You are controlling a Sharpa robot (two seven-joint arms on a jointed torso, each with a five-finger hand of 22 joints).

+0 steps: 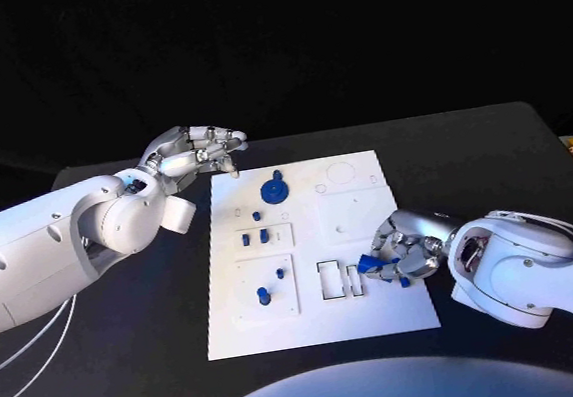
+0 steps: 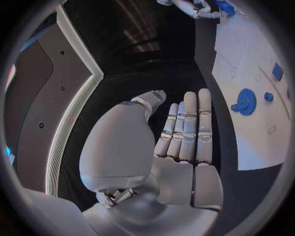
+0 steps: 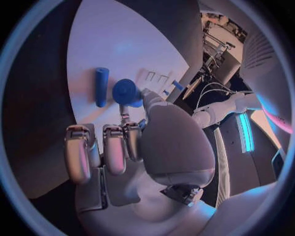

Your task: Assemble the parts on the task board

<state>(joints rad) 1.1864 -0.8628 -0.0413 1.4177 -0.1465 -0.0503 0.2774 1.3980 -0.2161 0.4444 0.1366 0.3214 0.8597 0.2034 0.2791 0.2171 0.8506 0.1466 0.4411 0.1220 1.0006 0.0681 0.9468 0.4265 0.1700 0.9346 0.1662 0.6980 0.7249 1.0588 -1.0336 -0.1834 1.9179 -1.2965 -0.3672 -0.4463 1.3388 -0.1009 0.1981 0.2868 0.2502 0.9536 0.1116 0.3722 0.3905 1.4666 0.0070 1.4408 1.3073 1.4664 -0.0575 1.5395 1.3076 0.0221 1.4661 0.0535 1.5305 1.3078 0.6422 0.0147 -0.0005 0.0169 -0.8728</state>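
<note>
1. Here the right silver hand (image 1: 403, 247) pinches a small blue plastic part (image 1: 371, 264) over the white task board (image 1: 320, 320), beside its rectangular slots (image 1: 340, 278); a blue cylinder (image 3: 101, 86) lies near.
2. Left silver hand (image 1: 197, 151) — loosely curled, holding nothing — hovers off the board's far corner.
3. Risk: the pinch looks shallow — the part could twist and jam at the slot.

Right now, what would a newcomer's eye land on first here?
The white task board in the middle of the black table, dotted with small blue parts. Then the right hand over the board's right edge, its fingers pinching a blue part. The blue gear near the far end also stands out, with the left hand hovering off the far-left corner, holding nothing.
</note>
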